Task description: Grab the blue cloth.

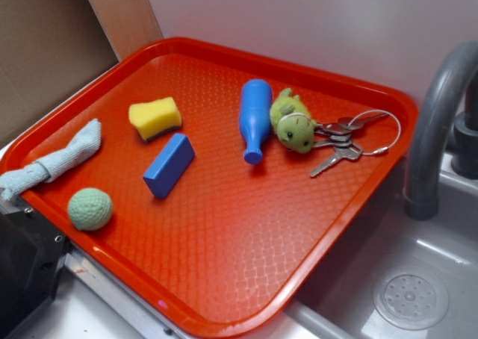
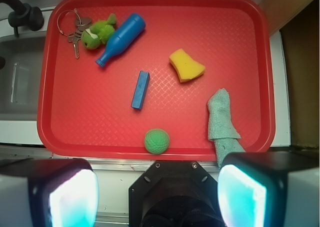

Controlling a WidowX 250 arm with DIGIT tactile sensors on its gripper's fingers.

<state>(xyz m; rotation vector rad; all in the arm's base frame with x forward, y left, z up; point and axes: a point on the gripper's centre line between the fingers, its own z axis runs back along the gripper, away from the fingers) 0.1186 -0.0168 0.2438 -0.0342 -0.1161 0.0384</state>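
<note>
Gripper (image 2: 157, 197) hanging at bottom of wrist view, jaws spread, gripping nothing. Blue cloth (image 2: 221, 124) lying lower right on red tray (image 2: 90, 117), end draping over rim, green ball (image 2: 157, 141) near.

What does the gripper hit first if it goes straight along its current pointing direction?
Judging from the wrist view, the open gripper looks down over the tray's near edge. Straight ahead it probably meets the green knitted ball or the rim beside it, not the blue cloth; depth is unclear.
</note>
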